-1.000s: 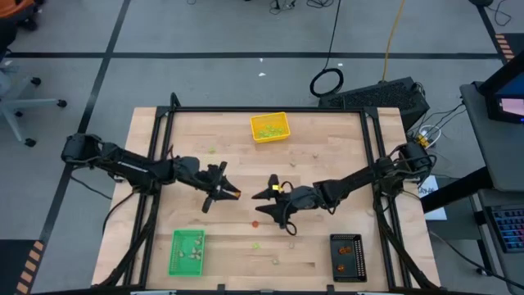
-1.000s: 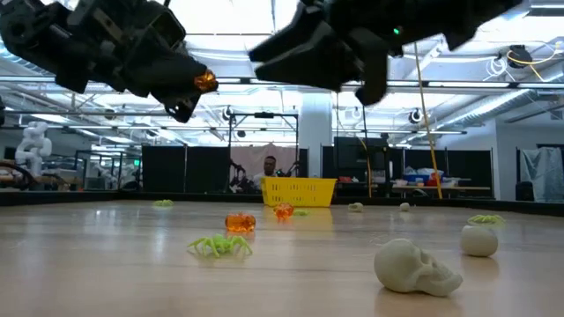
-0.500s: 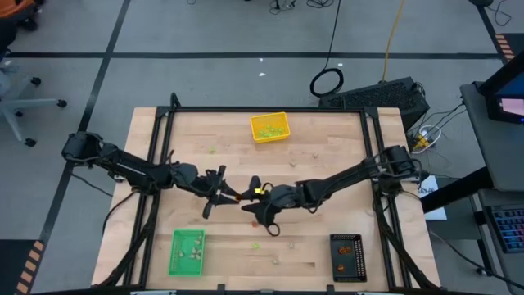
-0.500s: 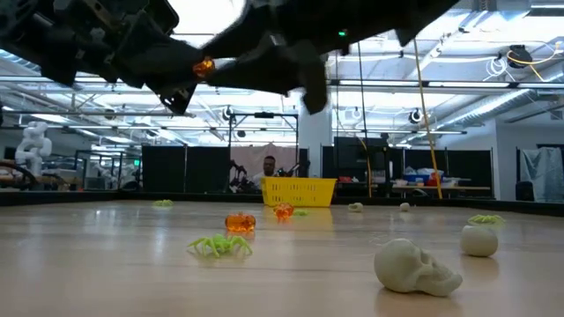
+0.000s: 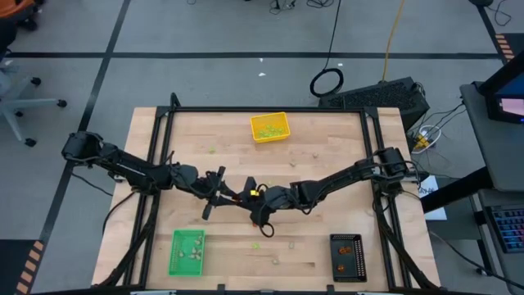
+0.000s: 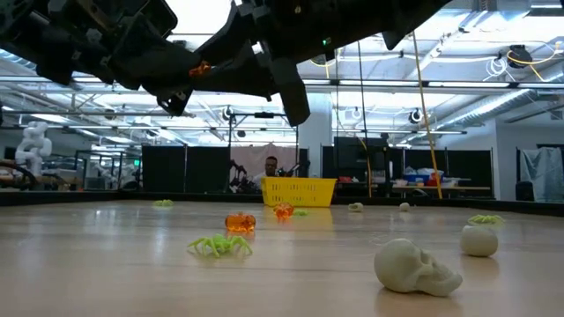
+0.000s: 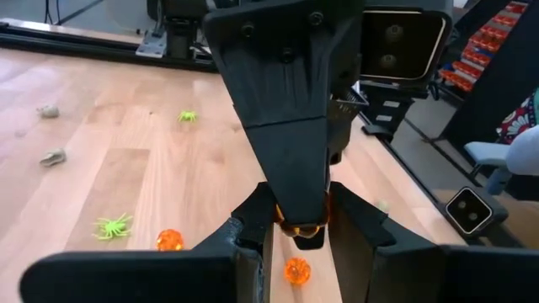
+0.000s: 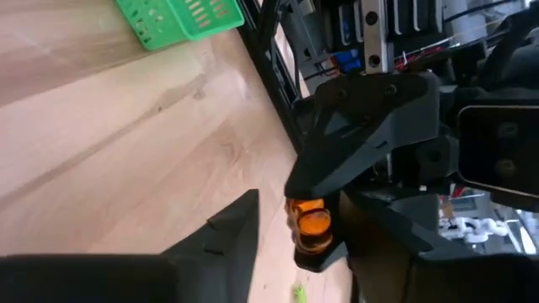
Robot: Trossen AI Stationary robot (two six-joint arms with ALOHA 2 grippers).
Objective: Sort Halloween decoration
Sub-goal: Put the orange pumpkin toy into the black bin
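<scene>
Left gripper [image 5: 232, 195]: hanging above mid-table; its fingers [image 7: 253, 220] are pinching an orange decoration [image 7: 301, 225] between their tips.
Right gripper [image 5: 248, 197]: meeting the left one tip to tip above mid-table; its fingers [image 8: 232, 227] are standing on either side of the same orange piece; grip on it cannot be told.
Loose pieces: light green spider [image 6: 218, 246] and orange piece [image 6: 240, 223] are lying on the table [image 5: 327, 168] near its middle; pale skull [image 6: 414, 265] is sitting closest to the low camera, a pale round piece [image 6: 479, 240] just beyond it.
Trays: yellow tray [image 5: 269, 127] is sitting at the far edge; green tray [image 5: 187, 251] and black tray [image 5: 347, 256] are sitting at the near edge, well apart.
</scene>
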